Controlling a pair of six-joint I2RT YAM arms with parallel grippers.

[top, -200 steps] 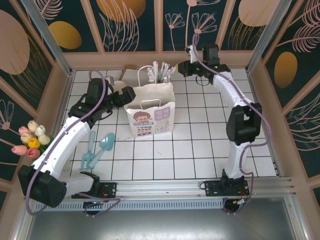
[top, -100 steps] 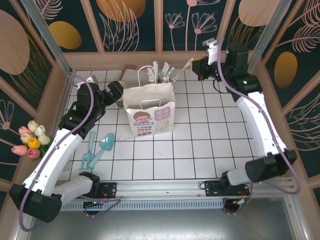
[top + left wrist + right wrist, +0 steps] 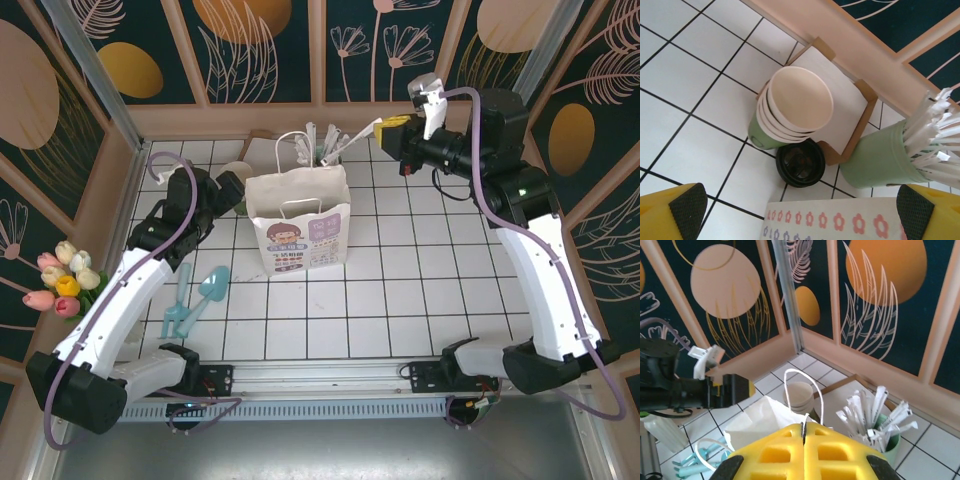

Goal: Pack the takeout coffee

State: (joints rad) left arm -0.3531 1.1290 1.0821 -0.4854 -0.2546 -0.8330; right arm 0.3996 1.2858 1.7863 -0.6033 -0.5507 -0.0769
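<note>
From the left wrist, a loose black lid is in view (no cup beneath), lying between the stack of cups [image 3: 796, 107] and the cup of wrapped sticks [image 3: 880, 162], just beyond the paper bag [image 3: 840, 224]. The left gripper [image 3: 799, 212] gapes wide, empty; the right gripper [image 3: 804, 432] is pressed closed on a wrapped stick.

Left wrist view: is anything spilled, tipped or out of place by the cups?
Nothing stands out. A loose black lid lies on the table, close by the cup stack and the stick cup; no spill.

Right pincer [image 3: 385, 128] withdrawn rightward from bag [image 3: 300, 225]; left pincer [image 3: 232, 190] shifted left.
</note>
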